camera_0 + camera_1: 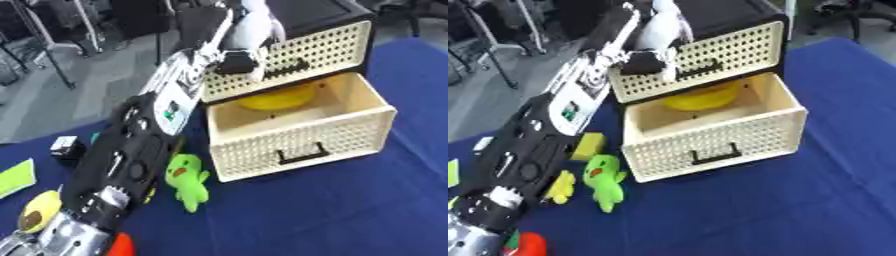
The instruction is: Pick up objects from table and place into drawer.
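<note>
White toy (pixel 664 26) apparently gripped by left hand (pixel 651 59).

Even, soft daylight fills both views, with no strong glare. Everything looks slightly blurred, most at the upper edge. The open drawer (pixel 297 131) casts a faint shadow on the blue tablecloth (pixel 350 210).

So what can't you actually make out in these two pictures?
- White toy, both views: blurred; the left hand shows as a dark blur under it, fingers unreadable.
- Yellow object in open drawer: upper drawer hides its back.
- Red thing: cut by bottom edge.
- Right hand: unseen.
</note>
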